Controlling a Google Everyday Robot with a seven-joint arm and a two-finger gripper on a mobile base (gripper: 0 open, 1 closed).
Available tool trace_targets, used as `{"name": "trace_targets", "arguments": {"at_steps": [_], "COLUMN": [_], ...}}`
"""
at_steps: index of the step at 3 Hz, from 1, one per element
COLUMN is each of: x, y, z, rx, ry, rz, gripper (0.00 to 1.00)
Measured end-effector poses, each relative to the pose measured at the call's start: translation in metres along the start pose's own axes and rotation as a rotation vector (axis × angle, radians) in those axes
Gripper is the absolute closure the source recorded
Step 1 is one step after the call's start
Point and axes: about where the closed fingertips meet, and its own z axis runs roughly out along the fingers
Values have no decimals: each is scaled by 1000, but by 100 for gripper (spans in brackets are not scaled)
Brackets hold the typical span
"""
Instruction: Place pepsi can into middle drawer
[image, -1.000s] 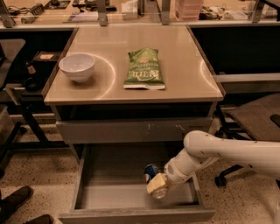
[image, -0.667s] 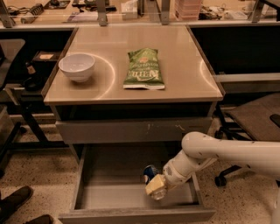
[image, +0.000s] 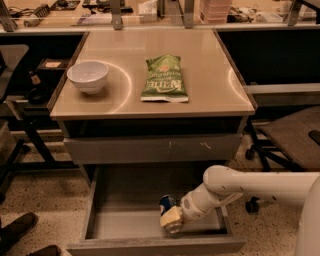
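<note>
The table (image: 210, 75) stands over a shut, scratched drawer front (image: 150, 148). Below it the middle drawer (image: 120, 220) is pulled out. The white arm (image: 250, 182) reaches in from the right. A green chip bag (image: 164, 79) and a white bowl (image: 88, 76) sit on top. The gripper (image: 172, 222) is low inside the drawer, near its front wall. The pepsi can (image: 167, 203) is inside the drawer, touching the gripper. The gripper still clasps the can and has not let go.

Risk: if the can is tilted once let go, withdrawing could knock it over, and it may roll. Lifting while it is clasped would carry it back out.
</note>
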Motion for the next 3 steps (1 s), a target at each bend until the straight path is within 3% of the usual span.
{"name": "trace_targets", "arguments": {"at_steps": [3], "x": [-32], "y": [-13], "z": [55], "rx": [-74], "ry": [-20], "rz": [-12], "gripper": [100]}}
